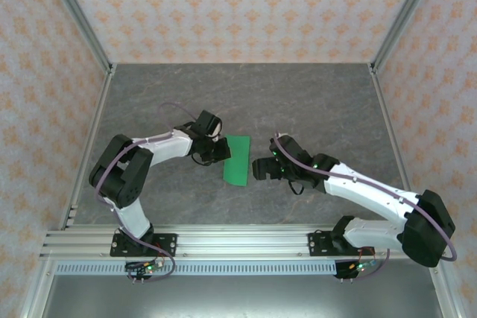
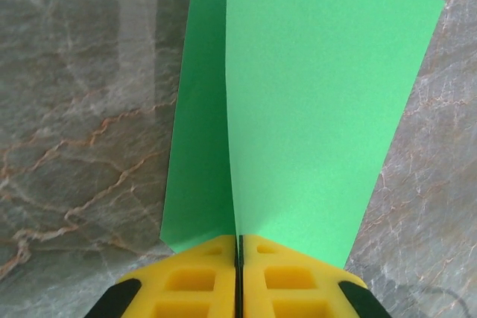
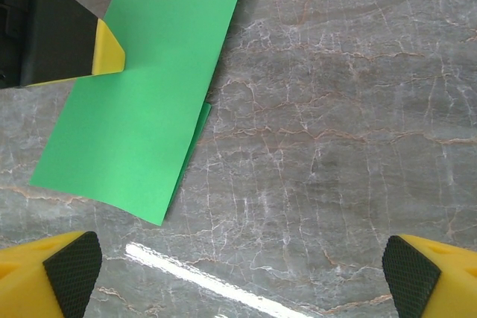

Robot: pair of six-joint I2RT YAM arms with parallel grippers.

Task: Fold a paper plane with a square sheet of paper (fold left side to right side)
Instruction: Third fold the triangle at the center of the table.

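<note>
At the left edge of the square sheet of paper (image 1: 237, 159), we see the left gripper (image 1: 221, 151) with its jaws clenched on the green paper. From the left wrist camera the two yellow fingers (image 2: 283, 281) meet with no gap between them. The sheet's near edge runs straight into the seam where they close.

The sheet itself is doubled over into a tall, narrow rectangle, its long sides running away from the arms. A top layer covers most of it. Along the sheet's right edge, in the right wrist view, a thin sliver of a lower layer peeks out from under the top one. From the left wrist camera a strip of the lower layer also shows to the left of the top layer's edge. We cannot quite tell whether the clenched jaws pinch both layers or only the upper one.

Under the sheet lies the grey marbled table (image 1: 313, 102), and the paper rests on it. Just to the right of the sheet, apart from it, the right gripper (image 1: 261, 167) hovers with its jaws spread wide and nothing between them, pointing toward the sheet's right edge.
</note>
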